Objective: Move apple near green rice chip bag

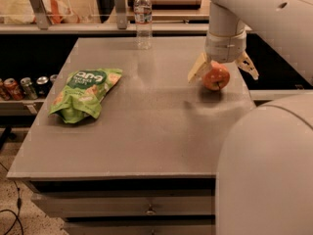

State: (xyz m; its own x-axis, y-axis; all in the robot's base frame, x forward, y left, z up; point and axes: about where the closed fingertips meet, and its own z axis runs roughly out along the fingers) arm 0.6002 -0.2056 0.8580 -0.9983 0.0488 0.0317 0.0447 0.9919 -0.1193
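Observation:
The red-orange apple [216, 78] sits on the grey table [146, 126] at the right, near the far edge. My gripper [223, 76] hangs straight over it, open, with one tan finger [198, 68] left of the apple and the other [248, 65] to its right. The jaws stand wider than the apple. The green rice chip bag [83, 94] lies flat on the left side of the table, well apart from the apple.
A clear water bottle [143, 18] stands at the table's far edge. Soda cans [22, 86] line a lower shelf at the left. My white arm [266, 165] fills the lower right. A counter with clutter runs behind the table.

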